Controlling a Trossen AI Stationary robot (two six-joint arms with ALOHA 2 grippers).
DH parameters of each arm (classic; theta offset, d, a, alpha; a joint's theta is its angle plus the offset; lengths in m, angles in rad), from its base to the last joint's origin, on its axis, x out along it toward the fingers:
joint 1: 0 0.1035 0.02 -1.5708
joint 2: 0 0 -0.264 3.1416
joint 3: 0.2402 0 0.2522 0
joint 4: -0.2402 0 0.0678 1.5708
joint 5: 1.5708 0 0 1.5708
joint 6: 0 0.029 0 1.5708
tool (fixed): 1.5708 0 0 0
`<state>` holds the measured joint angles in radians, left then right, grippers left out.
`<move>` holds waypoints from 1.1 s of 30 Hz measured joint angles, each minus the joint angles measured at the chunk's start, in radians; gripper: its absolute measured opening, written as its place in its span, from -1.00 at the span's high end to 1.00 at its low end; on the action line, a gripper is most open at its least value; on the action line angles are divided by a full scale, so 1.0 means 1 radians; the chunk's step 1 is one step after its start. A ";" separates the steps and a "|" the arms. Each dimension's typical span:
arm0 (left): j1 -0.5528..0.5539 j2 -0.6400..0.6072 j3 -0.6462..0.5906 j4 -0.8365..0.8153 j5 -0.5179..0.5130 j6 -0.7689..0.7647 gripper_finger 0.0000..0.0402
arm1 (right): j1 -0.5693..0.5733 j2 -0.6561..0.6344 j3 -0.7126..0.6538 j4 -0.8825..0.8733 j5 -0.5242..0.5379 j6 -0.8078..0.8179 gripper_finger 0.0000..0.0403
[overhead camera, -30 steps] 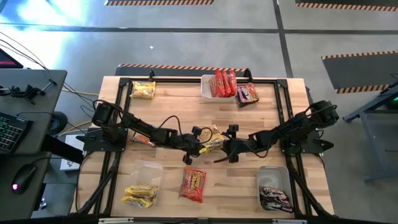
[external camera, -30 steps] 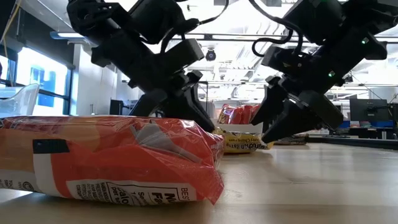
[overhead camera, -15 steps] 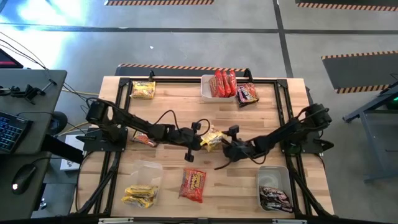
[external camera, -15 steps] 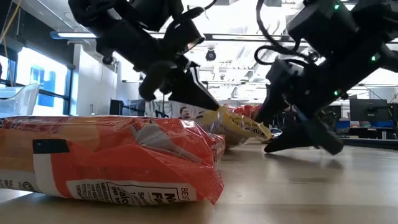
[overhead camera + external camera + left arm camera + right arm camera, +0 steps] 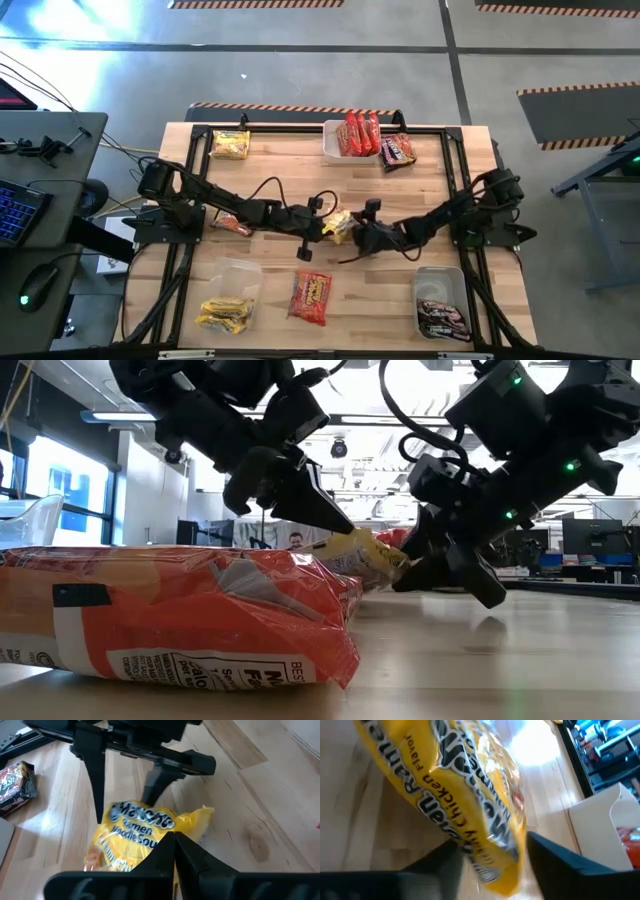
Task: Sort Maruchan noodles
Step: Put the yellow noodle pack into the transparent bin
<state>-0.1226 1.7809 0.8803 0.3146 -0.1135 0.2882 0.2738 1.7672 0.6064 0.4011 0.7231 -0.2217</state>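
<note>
A yellow Maruchan noodle packet (image 5: 341, 221) hangs over the table's middle, between my two grippers. My left gripper (image 5: 326, 229) comes from the table's left and is shut on the packet's left end. My right gripper (image 5: 357, 233) comes from the right. Its fingers (image 5: 555, 857) stand open on either side of the packet's right end (image 5: 490, 845). In the low view the packet (image 5: 365, 552) slants down from my left gripper (image 5: 340, 526) toward my right gripper (image 5: 405, 568). A red-orange packet (image 5: 311, 296) lies flat near the front edge. My left gripper pinches the yellow packet's edge (image 5: 157, 840) between its two shut fingertips, slanting down from the table's left. The packet is lifted clear of the table and tilted, its free end lower. My right gripper's fingers bracket that free end (image 5: 395, 560); whether they touch it I cannot tell.
A far tub (image 5: 330, 140) holds red packets, with a dark brown packet (image 5: 397, 150) beside it. A near-left tub (image 5: 240, 275) holds yellow packets and a near-right tub (image 5: 440, 278) dark ones. One yellow packet (image 5: 230, 145) lies at the far left. A red one (image 5: 232, 225) lies under my left arm.
My left gripper has risen and rolled a little, lifting the yellow packet clear of the table with its free end tilted down. My right gripper has sunk, tipped downward and moved toward the table's far side, so that its fingers now stand around the packet's free end.
</note>
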 joint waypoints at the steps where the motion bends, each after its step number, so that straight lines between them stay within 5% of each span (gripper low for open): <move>1: 0.000 0.000 0.000 -0.001 0.000 -0.001 1.00 | -0.001 0.000 0.000 0.000 0.000 0.012 0.15; 10: 0.002 -0.071 0.000 -0.064 0.000 -0.033 1.00 | -0.006 -0.002 0.000 0.007 -0.041 0.049 0.96; 15: 0.020 -0.170 0.000 -0.155 -0.019 -0.129 1.00 | -0.007 -0.043 0.022 -0.005 -0.070 0.065 0.92; 20: 0.034 -0.288 0.000 -0.272 -0.005 -0.240 0.92 | -0.047 -0.093 0.126 -0.133 -0.218 0.120 0.99; 26: 0.022 -0.366 0.001 -0.354 0.058 -0.457 0.64 | -0.129 -0.064 0.303 -0.356 -0.432 0.285 0.99; 33: -0.033 -0.372 0.024 -0.540 0.045 -0.649 0.18 | -0.137 -0.019 0.423 -0.374 -0.441 0.410 1.00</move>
<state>-0.1553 1.4091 0.9039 -0.2254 -0.0684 -0.3611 0.1370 1.7484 1.0297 0.0268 0.2825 0.1879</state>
